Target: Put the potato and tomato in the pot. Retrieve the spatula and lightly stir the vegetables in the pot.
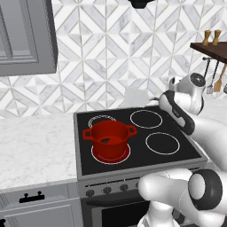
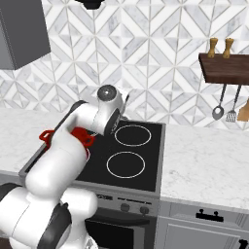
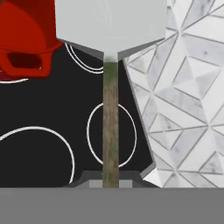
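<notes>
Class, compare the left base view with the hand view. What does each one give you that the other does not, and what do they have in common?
Left base view: the whole pot with its open top, the stove knobs, a grey wall cabinet and a shelf with utensils hanging under it.
Hand view: a close look at the spatula, its thin handle running down into the shut gripper.
Both: the red pot, the spatula's pale blade, white burner rings on the black stovetop, and the tiled wall.
</notes>
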